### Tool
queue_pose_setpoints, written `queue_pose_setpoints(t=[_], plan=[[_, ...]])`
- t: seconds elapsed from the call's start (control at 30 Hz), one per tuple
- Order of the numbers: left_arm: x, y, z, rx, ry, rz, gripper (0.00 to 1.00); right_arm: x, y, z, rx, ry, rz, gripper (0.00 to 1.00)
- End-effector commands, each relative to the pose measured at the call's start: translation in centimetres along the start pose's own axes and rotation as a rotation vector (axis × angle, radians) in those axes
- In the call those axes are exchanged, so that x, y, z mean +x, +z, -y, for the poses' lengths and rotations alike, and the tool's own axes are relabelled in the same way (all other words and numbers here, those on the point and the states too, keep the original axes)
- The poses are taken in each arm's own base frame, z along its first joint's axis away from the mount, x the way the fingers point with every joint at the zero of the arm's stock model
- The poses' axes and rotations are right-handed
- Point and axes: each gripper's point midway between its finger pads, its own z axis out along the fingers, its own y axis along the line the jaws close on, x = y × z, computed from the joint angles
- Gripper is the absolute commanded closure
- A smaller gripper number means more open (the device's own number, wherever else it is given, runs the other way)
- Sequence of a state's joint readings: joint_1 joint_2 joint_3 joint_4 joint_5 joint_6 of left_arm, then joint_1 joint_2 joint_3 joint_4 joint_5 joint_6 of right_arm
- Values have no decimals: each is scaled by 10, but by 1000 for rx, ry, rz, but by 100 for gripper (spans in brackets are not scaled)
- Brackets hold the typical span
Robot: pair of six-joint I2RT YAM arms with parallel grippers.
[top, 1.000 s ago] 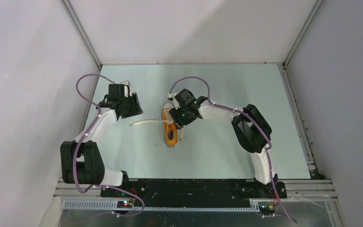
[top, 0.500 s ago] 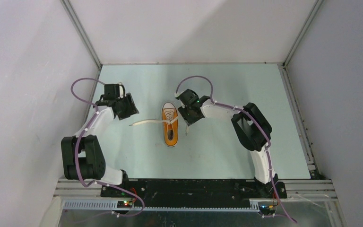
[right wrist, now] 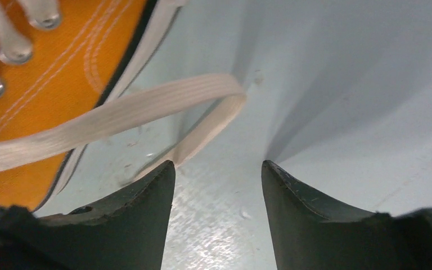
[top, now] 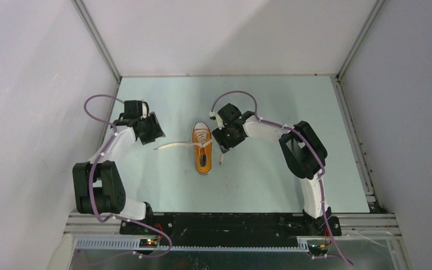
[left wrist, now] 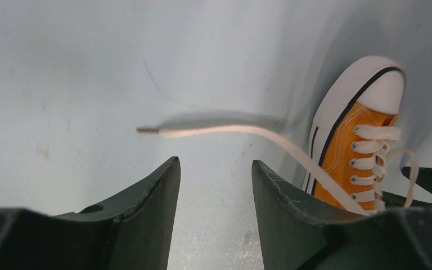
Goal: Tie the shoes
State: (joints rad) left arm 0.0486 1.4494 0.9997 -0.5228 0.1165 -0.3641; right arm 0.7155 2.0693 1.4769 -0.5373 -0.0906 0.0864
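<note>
- We see the shoe near the centre of the table, toe toward 12 o'clock.
- Our left gripper, at its 10 o'clock, has fingers apart and empty.
- Our right gripper, at 2 o'clock, likewise.
- One lace trails toward 9 o'clock.

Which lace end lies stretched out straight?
The lace on the left arm's side, reaching out from the sneaker; the other lace folds back on itself.

Shoe: orange canvas, white stitching, silver eyelets. Toe cap at its 12 o'clock is white with a thin black stripe. Laces white. Table pale blue-green. Left arm, right arm: white links, black joints, purple cables. Walls light grey.
</note>
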Motion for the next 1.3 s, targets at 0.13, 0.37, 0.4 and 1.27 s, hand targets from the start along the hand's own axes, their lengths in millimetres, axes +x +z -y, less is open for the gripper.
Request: queue_pose_setpoints(t=[0.13,0.37,0.4,1.27], plan=[[53,-5,-17,-50,-227,-82,44,8,7,-19,-54,-5,-73,38],[56,12,-16,-40,-455,-144,42,17,21,25,185,-7,-93,90],[54,13,-16,-42,-466,-146,42,22,19,36,209,-13,-100,99],[29,72,-27,-320,-599,-122,44,-33,-100,57,-4,-304,129,56]])
